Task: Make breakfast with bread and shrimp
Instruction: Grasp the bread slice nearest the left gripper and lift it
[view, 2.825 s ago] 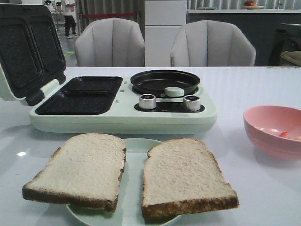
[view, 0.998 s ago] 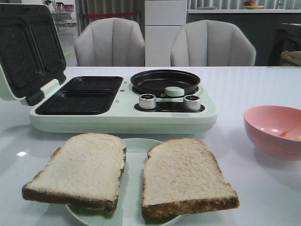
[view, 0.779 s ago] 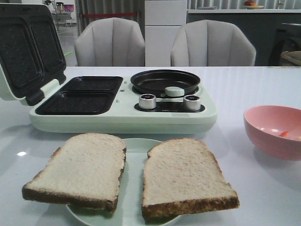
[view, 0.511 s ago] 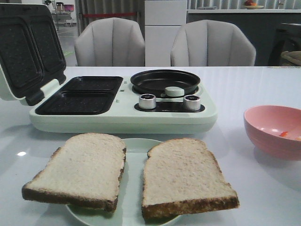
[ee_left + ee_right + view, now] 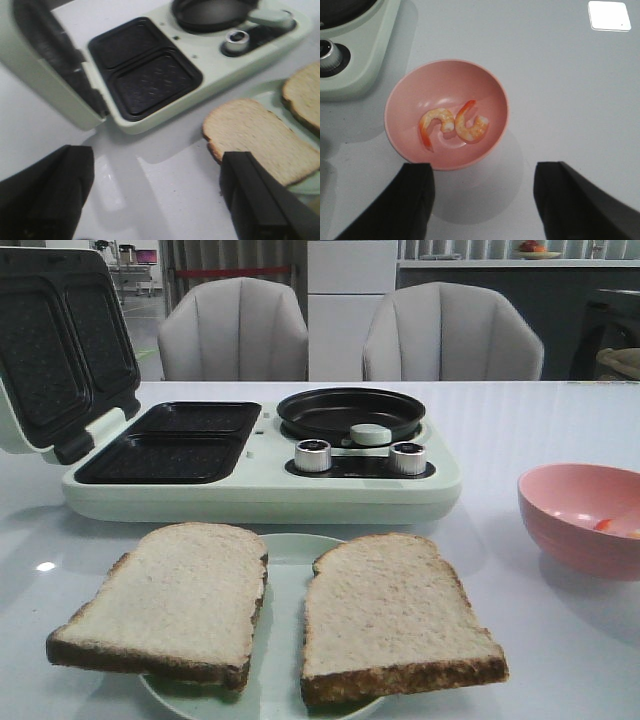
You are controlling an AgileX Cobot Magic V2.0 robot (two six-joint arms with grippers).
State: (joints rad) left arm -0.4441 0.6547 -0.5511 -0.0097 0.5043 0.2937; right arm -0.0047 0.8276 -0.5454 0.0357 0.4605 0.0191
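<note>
Two bread slices (image 5: 280, 615) side by side on a plate (image 5: 285, 548), just in front of the sandwich maker (image 5: 260, 475). Right of the maker, on the tabletop (image 5: 520, 420), a bowl (image 5: 560, 530) with two shrimp (image 5: 452, 124) inside. Two chairs (image 5: 350, 335) behind the maker.

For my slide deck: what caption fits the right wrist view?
Open right pincer above a pink bowl holding two shrimp, beside the breakfast maker.

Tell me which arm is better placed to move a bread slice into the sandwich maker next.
Probably the left. Its open gripper hangs over the table beside the nearer bread slice, with the sandwich maker's dark plates just beyond. The right gripper, also open, sits above the pink bowl holding the shrimp.
</note>
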